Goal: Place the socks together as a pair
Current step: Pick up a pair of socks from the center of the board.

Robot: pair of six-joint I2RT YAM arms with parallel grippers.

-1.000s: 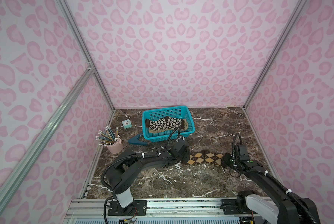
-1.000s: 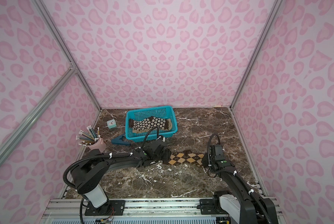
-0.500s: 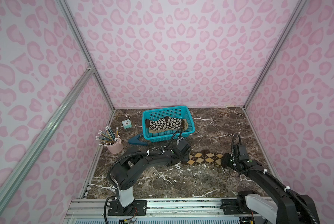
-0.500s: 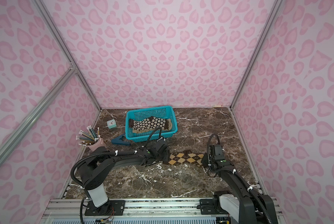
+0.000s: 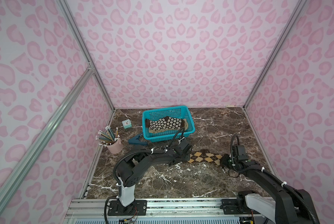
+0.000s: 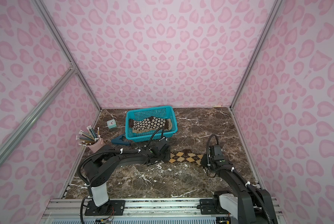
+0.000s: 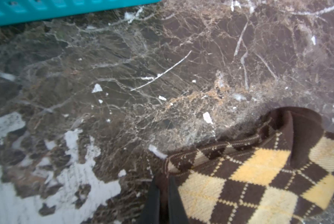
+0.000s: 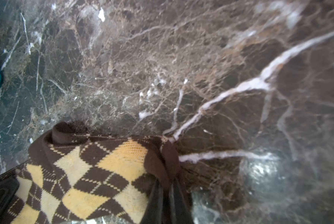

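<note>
Pencils (image 5: pixel 107 134) stand in a pink cup (image 5: pixel 114 146) at nine o'clock on the marble table (image 5: pixel 162 180). At twelve o'clock sits the teal basket (image 5: pixel 169 135), holding a dark brown sock with cream flowers (image 5: pixel 166 123) over what may be a tan one; I can't make that out.

My left arm (image 5: pixel 152 161) lies low and long across the table, wrist reaching toward three o'clock. My left gripper (image 5: pixel 187 155) has its fingers (image 7: pixel 152 201) pressed together on the dark edge of the brown-orange argyle sock (image 5: pixel 205 157), which lies flat on the marble between my two grippers, at five o'clock from the basket.

At the sock's three o'clock end, my right gripper (image 5: pixel 223 162) pinches the dark hem, fingers (image 8: pixel 154 199) nearly meeting on the fabric. My right arm (image 5: pixel 263 174) rises from five o'clock, forearm angled toward ten, wrist low.
</note>
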